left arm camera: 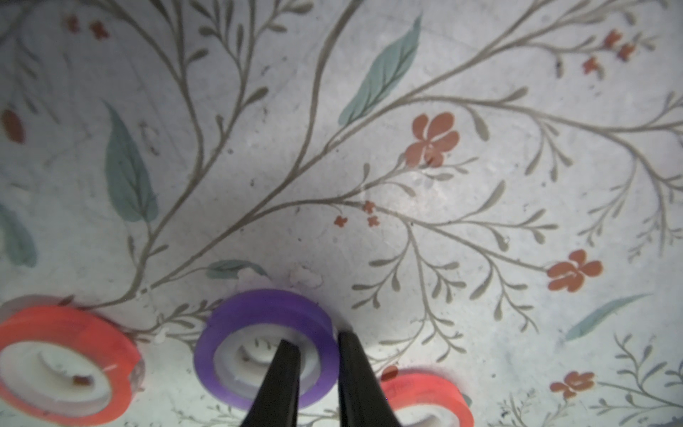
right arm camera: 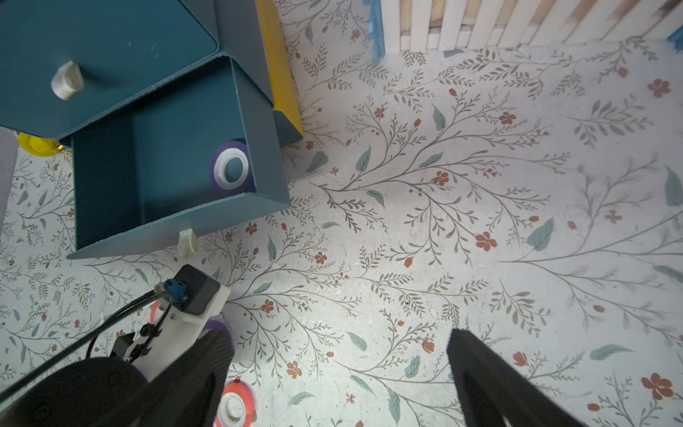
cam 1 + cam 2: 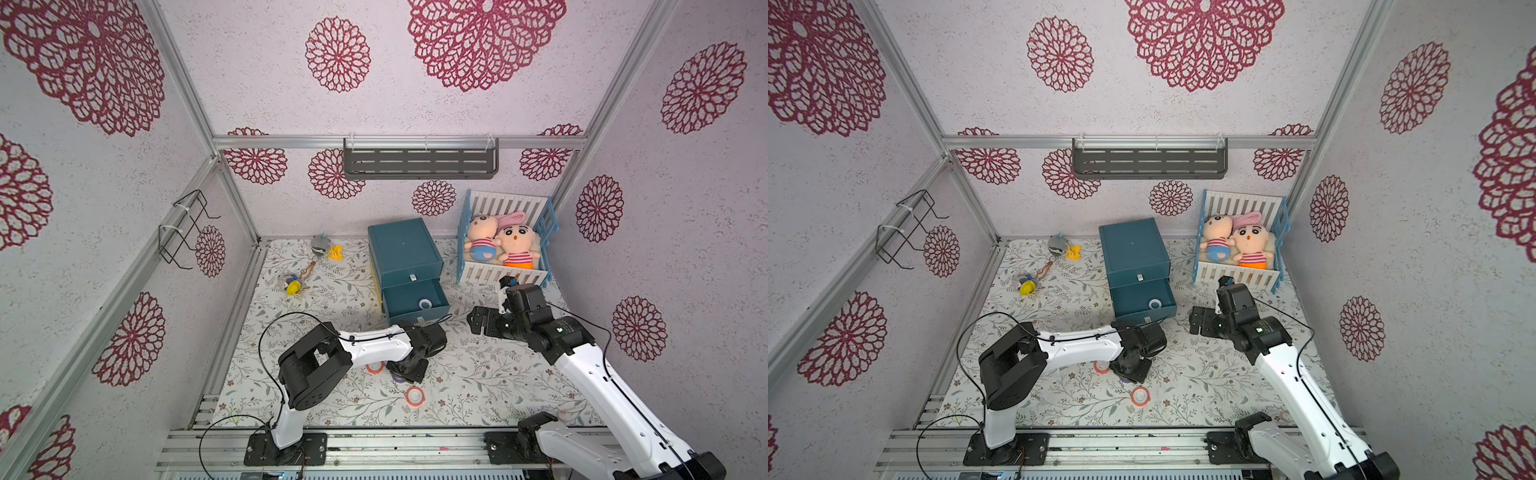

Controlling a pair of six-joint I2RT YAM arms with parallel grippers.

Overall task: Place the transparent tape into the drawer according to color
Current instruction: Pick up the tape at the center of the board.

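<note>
- Purple tape ring (image 1: 266,314) lies on the floral mat (image 1: 406,74), between two red-orange rings (image 1: 63,325).
- Left gripper (image 1: 317,339) pinches its wall, one finger inside the white core.
- Right gripper (image 2: 340,336) hangs spread wide near the open drawer (image 2: 184,218), which holds another purple ring (image 2: 212,177).
</note>
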